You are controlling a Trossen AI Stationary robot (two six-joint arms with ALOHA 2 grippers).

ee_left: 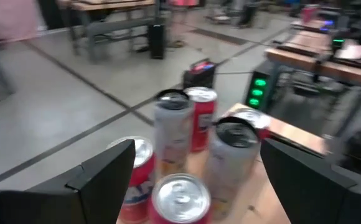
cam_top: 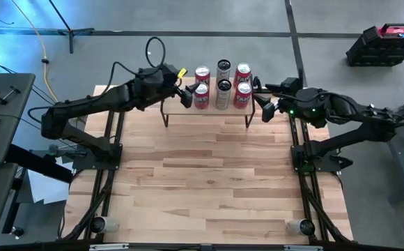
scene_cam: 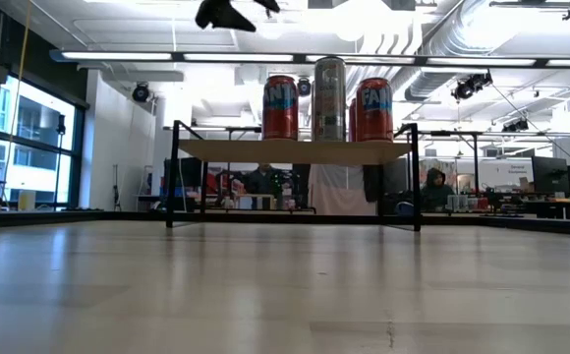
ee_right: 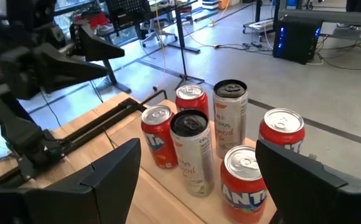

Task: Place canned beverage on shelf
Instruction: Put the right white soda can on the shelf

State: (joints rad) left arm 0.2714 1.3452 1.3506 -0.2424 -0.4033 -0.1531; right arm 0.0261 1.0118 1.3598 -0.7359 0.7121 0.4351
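Note:
The shelf (scene_cam: 295,150) stands at the table's far middle on thin black legs. On its top stand several cans upright in two rows: red ones (cam_top: 201,97) (cam_top: 242,95) at the ends and silver ones (cam_top: 223,94) in the middle, seen close in the right wrist view as red (ee_right: 243,180) and silver (ee_right: 190,149). My left gripper (cam_top: 186,95) (ee_left: 197,146) hovers open at the shelf's left end, above can height. My right gripper (cam_top: 261,106) (ee_right: 197,146) hovers open at the shelf's right end. Neither has anything between its fingers.
The wooden tabletop (cam_top: 209,181) stretches bare from the shelf to the near edge. A black case (cam_top: 386,42) lies on the floor at the far right. A cable loop (cam_top: 154,50) rises off the left arm. People (scene_cam: 432,187) sit in the room behind.

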